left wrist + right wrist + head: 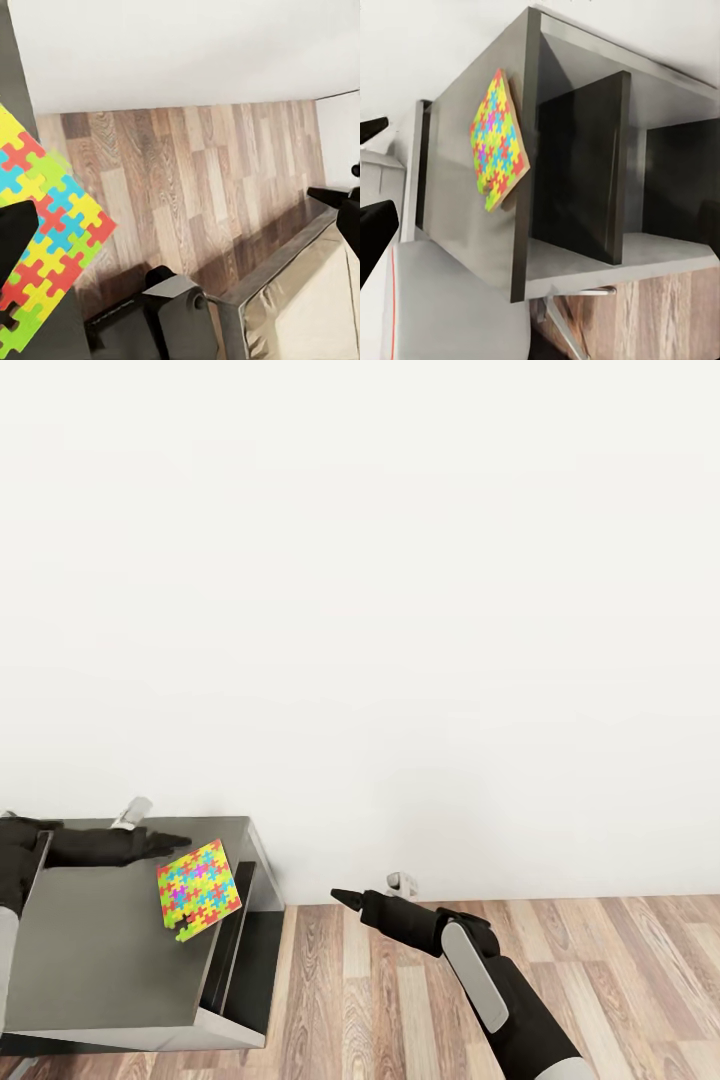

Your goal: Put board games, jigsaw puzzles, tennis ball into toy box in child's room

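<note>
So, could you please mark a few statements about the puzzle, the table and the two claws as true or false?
1. The jigsaw puzzle lies on the dark grey table. True.
2. The puzzle sits mid-table. False: it overhangs the table's edge.
3. The right claw holds the puzzle. False: it hangs over the wooden floor, holding nothing.
4. The left claw is right beside the puzzle. True.

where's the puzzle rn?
Head view, lower left: the puzzle lies flat on the dark grey table near its right edge, partly overhanging it, just beyond the left hand. The right hand is apart, over the floor.
</note>
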You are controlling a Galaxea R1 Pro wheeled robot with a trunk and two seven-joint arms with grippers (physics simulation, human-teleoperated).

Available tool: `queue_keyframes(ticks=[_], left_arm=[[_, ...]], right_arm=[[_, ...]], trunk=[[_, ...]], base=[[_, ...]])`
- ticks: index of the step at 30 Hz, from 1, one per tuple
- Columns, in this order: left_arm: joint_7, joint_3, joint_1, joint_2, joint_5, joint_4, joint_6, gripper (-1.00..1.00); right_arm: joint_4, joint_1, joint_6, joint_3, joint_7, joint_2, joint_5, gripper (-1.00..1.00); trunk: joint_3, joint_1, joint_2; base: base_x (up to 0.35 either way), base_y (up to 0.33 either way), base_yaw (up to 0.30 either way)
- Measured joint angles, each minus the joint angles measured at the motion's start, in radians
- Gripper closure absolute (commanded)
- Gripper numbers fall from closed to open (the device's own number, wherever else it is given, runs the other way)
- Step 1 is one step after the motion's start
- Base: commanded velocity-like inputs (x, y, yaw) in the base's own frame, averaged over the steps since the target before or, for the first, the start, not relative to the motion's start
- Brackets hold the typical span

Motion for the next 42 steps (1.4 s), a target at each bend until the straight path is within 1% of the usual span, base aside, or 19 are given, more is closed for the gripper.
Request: queue_keyframes(ticks=[1,2,6,7,9,12,13,16,20,21,24,27,30,31,34,35,37,39,42], left_arm=[[0.000,-0.018,-0.001,-0.006,0.000,-0.036,0.019,-1.00],[0.000,-0.054,-0.002,-0.015,0.002,-0.112,0.056,-1.00],[0.001,-0.118,-0.004,-0.025,0.004,-0.272,0.122,-1.00],[0.001,-0.141,-0.004,-0.029,0.009,-0.334,0.140,-1.00],[0.001,-0.160,-0.004,-0.031,0.015,-0.385,0.152,-1.00],[0.001,-0.185,-0.002,-0.033,0.034,-0.434,0.161,-1.00],[0.001,-0.202,-0.001,-0.033,0.056,-0.453,0.164,-1.00],[0.001,-0.228,0.004,-0.033,0.109,-0.470,0.161,-1.00],[0.001,-0.272,0.027,-0.034,0.213,-0.482,0.140,-1.00],[0.001,-0.303,0.046,-0.034,0.270,-0.486,0.123,-1.00],[0.001,-0.361,0.081,-0.033,0.355,-0.498,0.099,-1.00],[0.001,-0.415,0.115,-0.031,0.429,-0.535,0.087,-1.00],[0.001,-0.449,0.153,-0.029,0.485,-0.582,0.081,-1.00],[-0.001,-0.460,0.179,-0.028,0.508,-0.610,0.080,-1.00],[-0.002,-0.466,0.209,-0.026,0.533,-0.637,0.083,-1.00],[-0.003,-0.463,0.222,-0.025,0.543,-0.647,0.086,-1.00],[-0.003,-0.455,0.232,-0.023,0.550,-0.654,0.088,-1.00],[-0.004,-0.445,0.241,-0.022,0.555,-0.658,0.090,-1.00],[-0.004,-0.412,0.264,-0.015,0.559,-0.661,0.092,-1.00]], right_arm=[[0.000,0.000,0.000,0.000,0.000,0.000,0.000,-1.00],[0.000,0.000,-0.001,-0.001,0.000,0.000,0.000,-1.00],[0.000,0.000,-0.001,-0.001,0.000,0.000,0.000,-1.00],[0.000,0.000,-0.001,-0.001,0.000,0.000,0.000,-1.00],[0.000,0.000,-0.001,-0.002,0.000,-0.001,0.000,-1.00],[0.000,0.000,-0.001,-0.002,0.000,-0.001,0.001,-1.00],[0.000,0.000,-0.002,-0.003,0.000,-0.001,0.001,-1.00],[0.000,0.000,-0.002,-0.003,0.000,-0.001,0.001,-1.00],[0.002,0.000,-0.003,-0.001,0.000,0.000,0.002,-1.00],[0.003,0.000,-0.003,-0.001,0.000,0.000,0.002,-1.00],[0.005,0.000,-0.003,0.000,0.000,0.000,0.003,-1.00],[0.006,0.000,-0.003,0.000,0.000,0.000,0.003,-1.00],[0.006,0.000,-0.003,0.000,0.000,0.000,0.003,-1.00],[0.006,0.000,-0.003,0.000,0.000,0.000,0.003,-1.00],[0.005,0.000,-0.003,0.000,0.000,0.000,0.003,-1.00],[0.004,0.000,-0.003,0.001,0.000,-0.001,0.003,-1.00],[0.003,0.000,-0.003,0.001,0.001,-0.001,0.002,-1.00],[0.002,0.000,-0.003,0.001,0.001,-0.002,0.002,-1.00],[0.001,0.000,-0.003,0.001,0.001,-0.002,0.002,-1.00]], trunk=[[0.000,0.000,0.000],[0.000,0.000,0.000],[0.000,0.000,0.000],[0.000,0.000,0.000],[0.000,0.000,0.000],[0.000,0.000,0.000],[0.000,0.000,0.000],[0.000,0.000,0.000],[0.000,0.000,0.000],[0.000,0.000,0.000],[0.000,0.000,0.000],[0.000,0.000,0.000],[0.000,0.000,0.000],[0.000,0.000,0.000],[0.000,0.000,0.000],[0.000,0.000,0.000],[0.000,0.000,0.000],[0.000,0.000,0.000],[0.000,0.000,0.000]], base=[[0.000,0.000,0.000],[0.000,0.000,0.000],[0.000,0.000,0.000],[0.000,0.000,0.000],[0.000,0.000,0.000],[0.000,0.000,0.000],[0.000,0.000,0.000],[0.000,0.000,0.000],[0.000,0.000,0.000],[0.000,0.000,0.000],[0.000,0.000,0.000],[0.000,0.000,0.000],[0.000,0.000,0.000],[0.000,0.000,0.000],[0.000,0.000,0.000],[0.000,0.000,0.000],[0.000,0.000,0.000],[0.000,0.000,0.000],[0.000,0.000,0.000]])
